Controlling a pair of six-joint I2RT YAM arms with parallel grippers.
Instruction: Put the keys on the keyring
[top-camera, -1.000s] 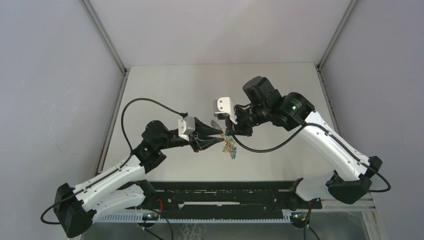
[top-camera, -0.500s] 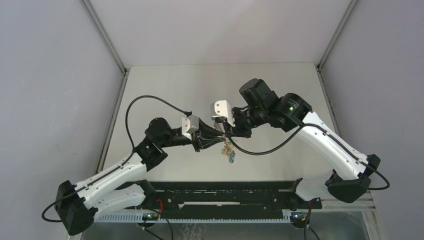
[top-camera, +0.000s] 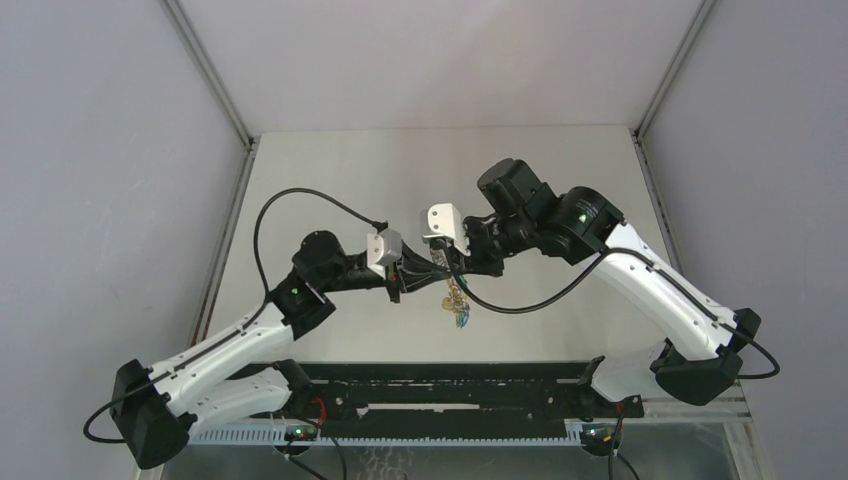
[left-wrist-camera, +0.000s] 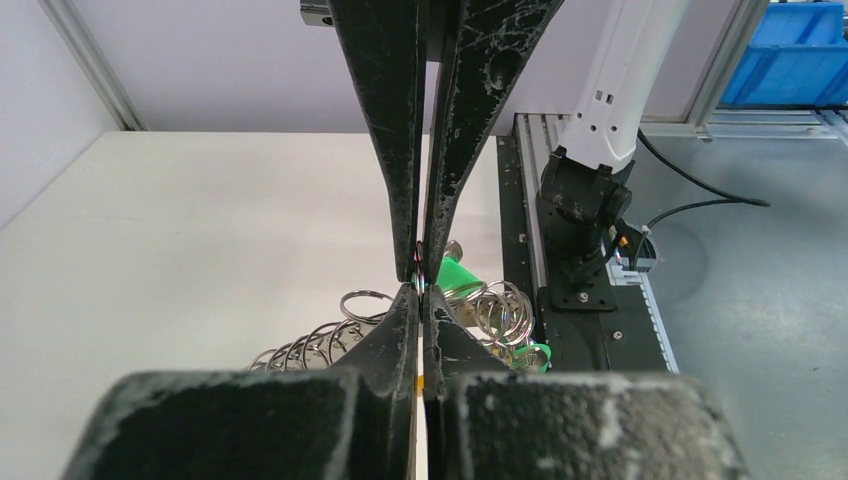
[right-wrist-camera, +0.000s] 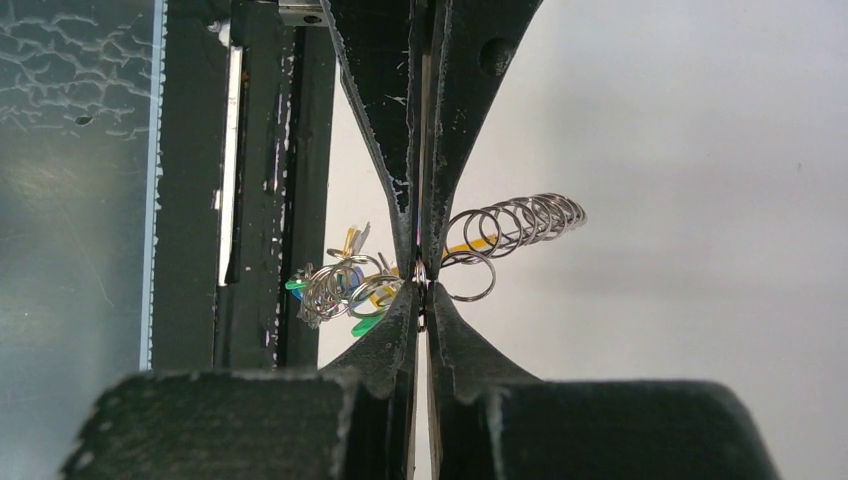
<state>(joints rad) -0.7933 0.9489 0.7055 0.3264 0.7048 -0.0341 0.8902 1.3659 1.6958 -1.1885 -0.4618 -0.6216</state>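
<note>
The keyring (top-camera: 456, 297), a chain of thin silvery rings with a yellow-orange band (right-wrist-camera: 470, 245), hangs in the air between both arms over the table. My left gripper (top-camera: 436, 272) and right gripper (top-camera: 450, 268) meet tip to tip, each shut on a ring of it. In the left wrist view the left gripper (left-wrist-camera: 420, 290) pinches a ring; loose rings (left-wrist-camera: 310, 345) trail left and a green key head (left-wrist-camera: 458, 275) shows right. In the right wrist view the right gripper (right-wrist-camera: 421, 292) pinches a ring too. A bunch of keys (right-wrist-camera: 335, 285) with green and blue heads dangles left of it, and a coil of rings (right-wrist-camera: 520, 220) stretches right.
The pale table (top-camera: 330, 180) is bounded by grey walls at the back and sides. A black rail (top-camera: 450, 385) runs along the near edge between the arm bases. Blue bins (left-wrist-camera: 790, 50) stand beyond the table in the left wrist view.
The left gripper has closed onto the keyring. Both arms stayed almost in place, and the hanging bunch of keys and rings barely moved.
</note>
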